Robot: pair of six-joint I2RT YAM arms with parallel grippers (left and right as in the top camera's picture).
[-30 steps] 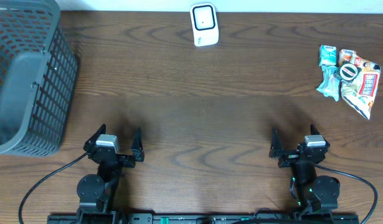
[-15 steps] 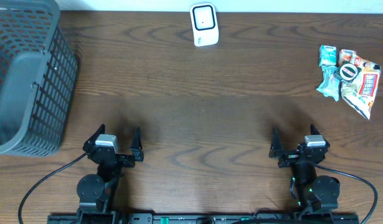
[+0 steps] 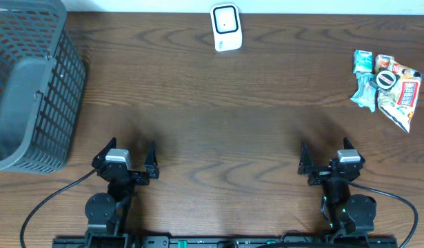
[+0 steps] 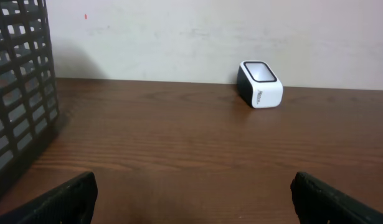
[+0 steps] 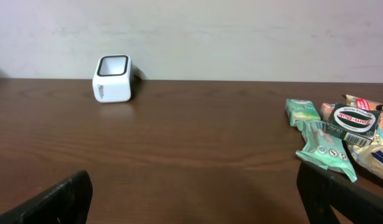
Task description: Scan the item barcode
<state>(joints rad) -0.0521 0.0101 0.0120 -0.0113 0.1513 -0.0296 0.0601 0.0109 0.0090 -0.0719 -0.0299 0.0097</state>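
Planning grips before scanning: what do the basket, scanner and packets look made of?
Basket: matte grey moulded plastic, judging by its open grid walls. Scanner: hard white plastic shell, smooth and slightly glossy; dark-rimmed pale grey window, glass or clear plastic. Packets: thin printed film or foil, crinkled, catching light.

Your dark wooden desk, set against a pale wall

You are looking at a desk (image 3: pixel 218 110) of dark brown wood, its wavy, looping grain running along its length; the surface has a dull sheen and carries soft, blurred shadows toward the near edge. Behind the far edge stands a plain wall (image 4: pixel 179 31), off-white with a faint pinkish cast, smudged and scuffed in places, with one tiny red speck (image 4: pixel 86 16) high on its left. The light is even and diffuse, and a grey shadow dims the wall's left side. From overhead you see only a thin strip of that wall.
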